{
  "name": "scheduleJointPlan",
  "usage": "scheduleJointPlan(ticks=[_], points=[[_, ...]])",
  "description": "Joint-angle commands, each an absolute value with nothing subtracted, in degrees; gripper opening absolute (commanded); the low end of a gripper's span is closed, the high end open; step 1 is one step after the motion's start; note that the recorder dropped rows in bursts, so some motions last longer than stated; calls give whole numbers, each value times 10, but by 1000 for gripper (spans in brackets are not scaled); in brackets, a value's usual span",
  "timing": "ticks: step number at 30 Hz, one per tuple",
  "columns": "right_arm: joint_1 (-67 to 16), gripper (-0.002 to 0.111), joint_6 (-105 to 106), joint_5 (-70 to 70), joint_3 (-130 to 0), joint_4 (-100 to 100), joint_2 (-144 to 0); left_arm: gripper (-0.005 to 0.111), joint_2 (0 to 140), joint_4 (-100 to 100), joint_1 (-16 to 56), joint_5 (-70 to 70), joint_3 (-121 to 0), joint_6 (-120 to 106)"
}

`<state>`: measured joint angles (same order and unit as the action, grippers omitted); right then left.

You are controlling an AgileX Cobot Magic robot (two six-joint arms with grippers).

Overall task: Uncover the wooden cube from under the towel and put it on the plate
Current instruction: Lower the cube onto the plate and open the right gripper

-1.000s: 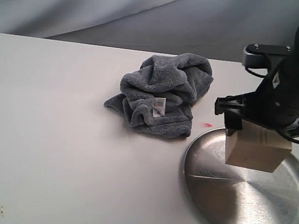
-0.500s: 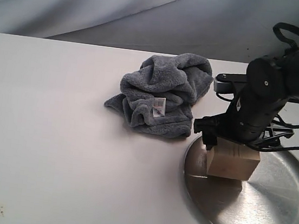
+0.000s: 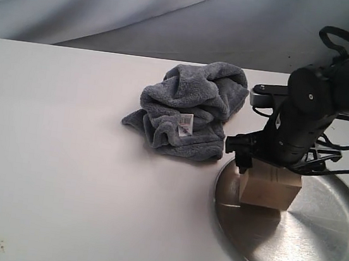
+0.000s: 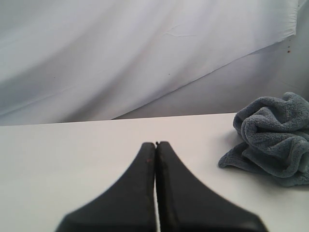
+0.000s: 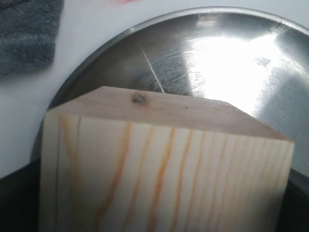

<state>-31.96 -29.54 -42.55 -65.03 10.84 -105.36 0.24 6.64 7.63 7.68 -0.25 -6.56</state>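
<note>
Exterior view, right gripper (image 3: 269, 170) held the wooden block (image 3: 270, 189) on the plate's (image 3: 312, 255) left side, grey towel (image 3: 190, 104) lay bunched nearby, left gripper (image 4: 156, 145) was closed, empty.

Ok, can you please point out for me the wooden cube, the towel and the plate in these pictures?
wooden cube (image 3: 269, 192): exterior view, on its front face.
towel (image 3: 194, 96): exterior view, on the upper folds.
plate (image 3: 319, 245): exterior view, on the bare shiny floor, away from the cube.

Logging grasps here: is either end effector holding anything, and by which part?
The right end effector grips the pale wooden cube by two opposite side faces; the left end effector is shut, empty.
</note>
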Motion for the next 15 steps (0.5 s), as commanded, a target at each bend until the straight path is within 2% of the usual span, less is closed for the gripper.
scheduleJointPlan(ticks=[1, 4, 7, 10, 15], points=[[-319, 58, -296, -427, -654, 100, -1050, 0, 0, 67, 79, 75, 0, -64], [-319, 76, -297, -434, -654, 100, -1049, 0, 0, 67, 79, 75, 0, -64], [-319, 86, -301, -443, -654, 100, -1049, 0, 0, 67, 79, 75, 0, -64], [-319, 90, -301, -452, -654, 99, -1049, 0, 0, 67, 79, 75, 0, -64], [-319, 91, -302, -468, -654, 99, -1049, 0, 0, 67, 79, 75, 0, -64]])
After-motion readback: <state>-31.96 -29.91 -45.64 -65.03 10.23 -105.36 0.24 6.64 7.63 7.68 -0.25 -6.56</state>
